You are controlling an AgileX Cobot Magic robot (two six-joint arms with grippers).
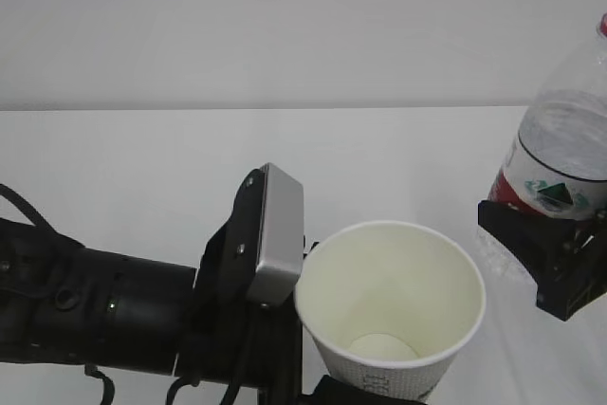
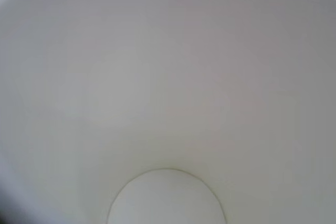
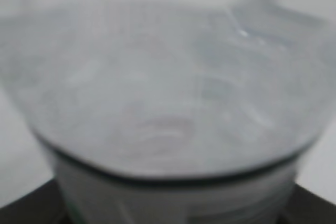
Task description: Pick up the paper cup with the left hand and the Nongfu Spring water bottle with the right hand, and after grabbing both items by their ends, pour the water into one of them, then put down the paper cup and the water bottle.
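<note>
A: Where's your paper cup point(image 1: 390, 305)?

B: At the table's point(image 1: 142, 168) near edge, mouth up and nothing in it, clamped by your left hand point(image 1: 313, 381) low on its wall.

A: And the Nongfu Spring water bottle point(image 1: 564, 144)?

B: By the right edge, leaning slightly. Your right hand point(image 1: 545, 253) grips it near its base, apart from the cup. The water point(image 3: 173, 103) sits inside.

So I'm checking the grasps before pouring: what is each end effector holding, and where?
The left end effector holds the paper cup low on its wall; the right end effector holds the water bottle around its lower body.
</note>
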